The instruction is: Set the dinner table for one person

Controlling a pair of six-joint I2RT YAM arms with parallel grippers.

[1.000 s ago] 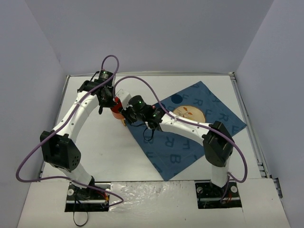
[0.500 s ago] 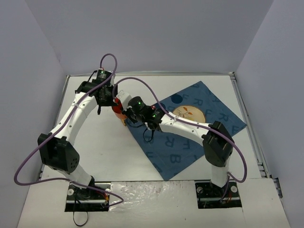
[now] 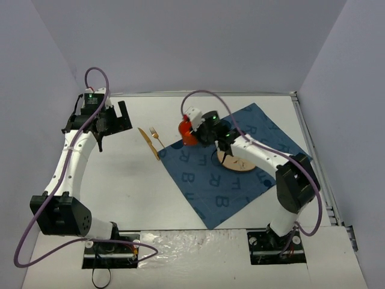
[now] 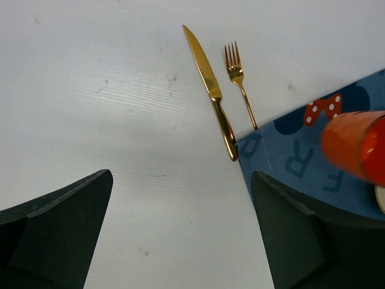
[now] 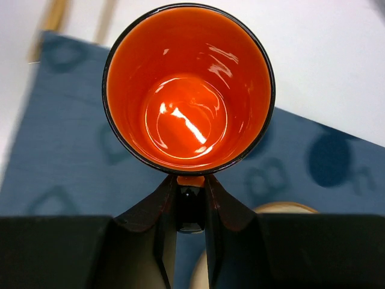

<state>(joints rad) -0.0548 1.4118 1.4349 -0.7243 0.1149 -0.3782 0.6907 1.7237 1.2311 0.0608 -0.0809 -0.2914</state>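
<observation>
An orange mug (image 3: pixel 186 133) with a dark rim hangs over the far left corner of the blue letter-printed cloth (image 3: pixel 210 186). My right gripper (image 3: pixel 198 129) is shut on its handle. In the right wrist view the mug (image 5: pixel 187 90) is upright, and the fingers (image 5: pixel 165 205) pinch the dark handle. A gold knife (image 3: pixel 148 143) and a gold fork (image 3: pixel 157 137) lie side by side on the white dinner table (image 3: pixel 120 174), just left of the cloth. My left gripper (image 3: pixel 114 117) hovers open and empty to their left. Its own view shows the knife (image 4: pixel 210 90) and fork (image 4: pixel 239 81).
A round tan plate (image 3: pixel 233 162) lies on the cloth, partly under my right forearm; its rim (image 5: pixel 283 208) shows in the right wrist view. Grey walls close in the table at the back and both sides.
My left gripper opened, let go of the mug and swung away to the left. My right gripper carried the mug rightward over the cloth corner. The knife and fork now show uncovered.
</observation>
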